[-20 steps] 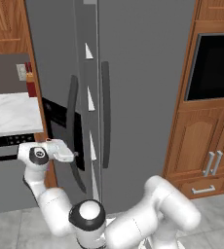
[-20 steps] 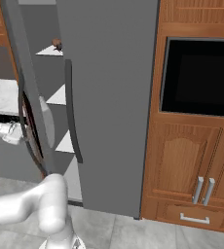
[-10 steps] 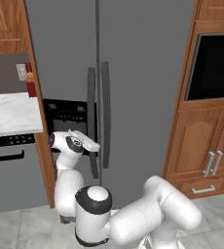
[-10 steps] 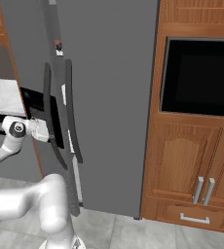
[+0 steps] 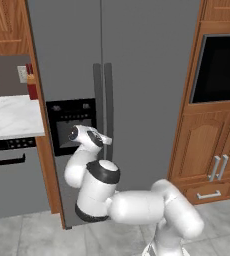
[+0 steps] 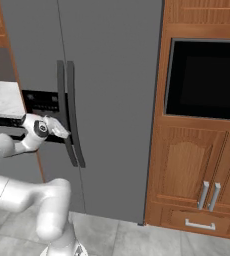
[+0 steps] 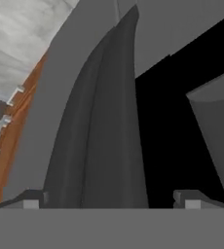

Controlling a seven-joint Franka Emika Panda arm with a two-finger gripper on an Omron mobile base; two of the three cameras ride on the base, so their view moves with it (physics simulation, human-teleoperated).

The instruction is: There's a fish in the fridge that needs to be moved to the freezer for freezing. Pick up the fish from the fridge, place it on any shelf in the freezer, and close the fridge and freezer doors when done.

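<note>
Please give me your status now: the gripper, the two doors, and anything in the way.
Gripper open, empty, at the door handles. Fridge and freezer doors both look closed. Nothing blocking seen.

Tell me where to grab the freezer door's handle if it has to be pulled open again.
Grip the freezer door's handle at mid-height, beside the black dispenser panel, coming straight at the door front. The bar stands off the door and runs vertically, so the open gripper, already close by, likely fits with one finger on each side.
</note>
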